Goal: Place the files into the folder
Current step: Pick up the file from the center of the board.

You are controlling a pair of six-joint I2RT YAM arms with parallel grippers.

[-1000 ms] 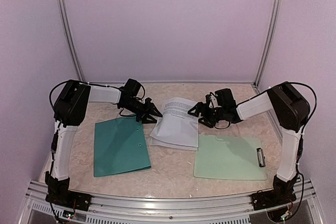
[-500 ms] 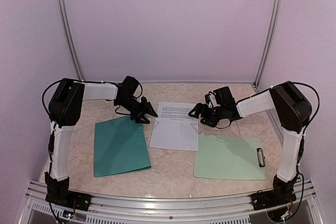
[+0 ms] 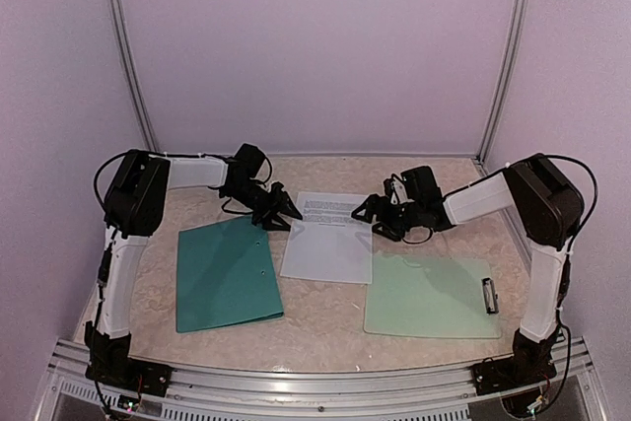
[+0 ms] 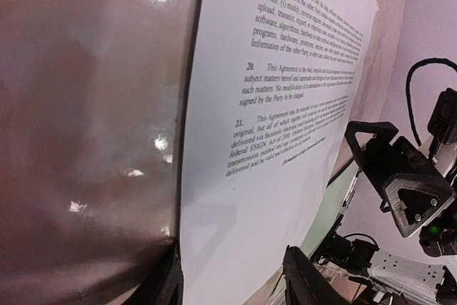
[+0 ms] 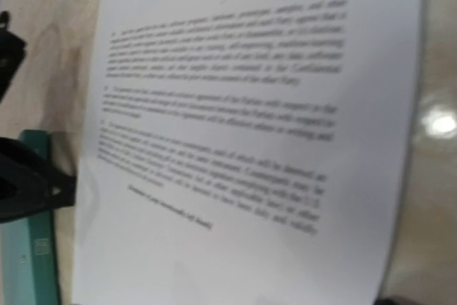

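The files (image 3: 328, 239) are white printed sheets lying flat on the table between the dark teal folder (image 3: 225, 275) and a pale green clipboard. The folder lies shut. My left gripper (image 3: 289, 215) hangs low at the sheets' far left corner. In the left wrist view its open fingers (image 4: 307, 280) stand either side of the paper's (image 4: 271, 141) edge, holding nothing. My right gripper (image 3: 364, 211) sits open at the sheets' far right corner and also shows in the left wrist view (image 4: 397, 185). The right wrist view is filled by the blurred page (image 5: 250, 133), with the folder's edge (image 5: 32, 255) at the left.
The mint-green clipboard (image 3: 431, 295) with a metal clip (image 3: 490, 295) lies to the right of the sheets, near the right arm. Walls close the table at the back and both sides. A metal rail (image 3: 315, 382) runs along the near edge.
The sheets' far end was lifted and curled a second ago; it has dropped and the sheets now lie flat. Both grippers stay at the far corners, the left one shifting slightly.
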